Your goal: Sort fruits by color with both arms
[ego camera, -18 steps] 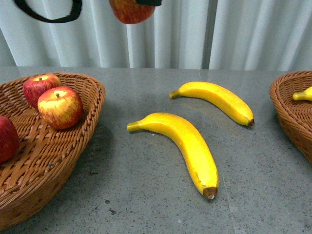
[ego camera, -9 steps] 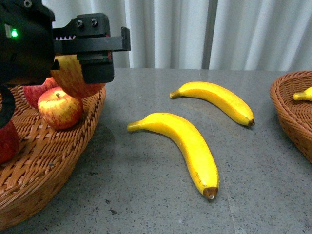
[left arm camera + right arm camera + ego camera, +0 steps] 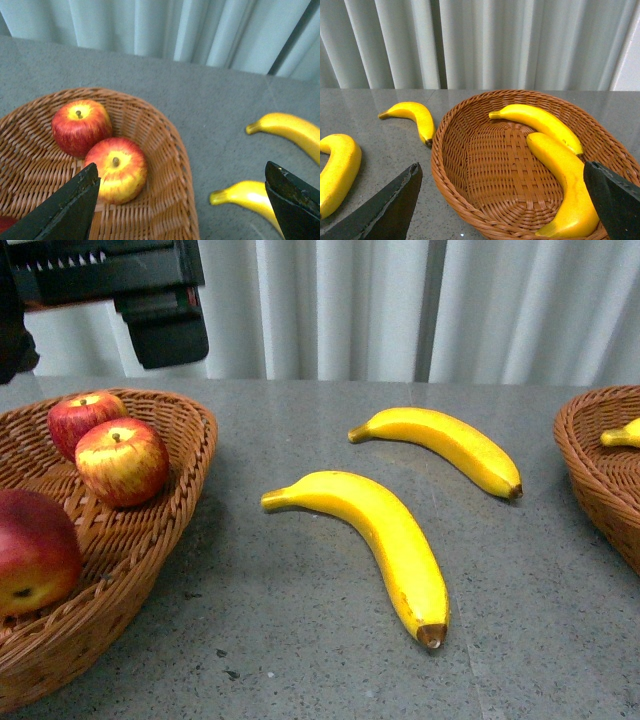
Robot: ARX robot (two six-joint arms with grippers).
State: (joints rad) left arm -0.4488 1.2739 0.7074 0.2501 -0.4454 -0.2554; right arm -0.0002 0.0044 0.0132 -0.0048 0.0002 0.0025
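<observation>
Since the left pincer (image 3: 181, 175), now wide open and empty, dropped its apple (image 3: 35, 550) in the basket (image 3: 192, 465), two bananas (image 3: 385, 535) (image 3: 450, 445) remain on the worktop (image 3: 290, 640).

Woven wicker baskets (image 3: 203, 430), glossy apples (image 3: 122, 460), smooth bananas (image 3: 390, 535), matt speckled table (image 3: 300, 640), perhaps stone

Bare table (image 3: 300, 660) lies open at 7 o'clock of the near banana (image 3: 385, 535); the apple basket (image 3: 197, 452) walls it off at 9 o'clock.
</observation>
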